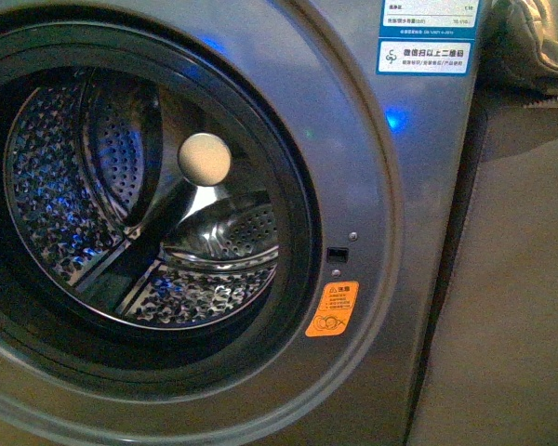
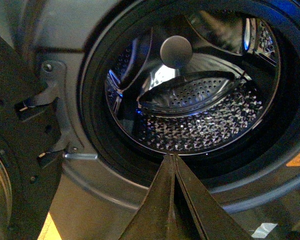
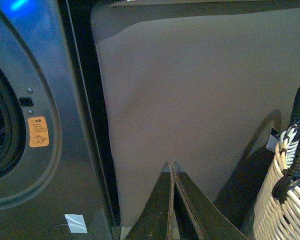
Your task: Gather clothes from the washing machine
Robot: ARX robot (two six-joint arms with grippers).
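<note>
Both end effectors are showing only in their own wrist views, and both are clenched on nothing: the left end effector [image 2: 173, 159] is pointing its pressed-together tips at the lower rim of the washing machine [image 2: 65, 30], while the right end effector [image 3: 172, 167] is hanging with tips touching in front of a plain beige panel [image 3: 200, 90] that is standing just beside the machine's right side. The round door opening is lying uncovered, and the perforated steel drum [image 1: 84, 214] is gleaming with blue reflections, its raised paddle [image 2: 190, 92] and pale round hub [image 1: 205, 160] showing clearly. No clothes are appearing inside the drum or anywhere else in these views. An orange sticker [image 1: 332, 308] is sitting on the grey front right of the opening, beneath a blue-and-white label [image 1: 426, 37]. A woven basket [image 3: 285, 195] with a dark handle is standing near the right end effector, well apart from the machine.
</note>
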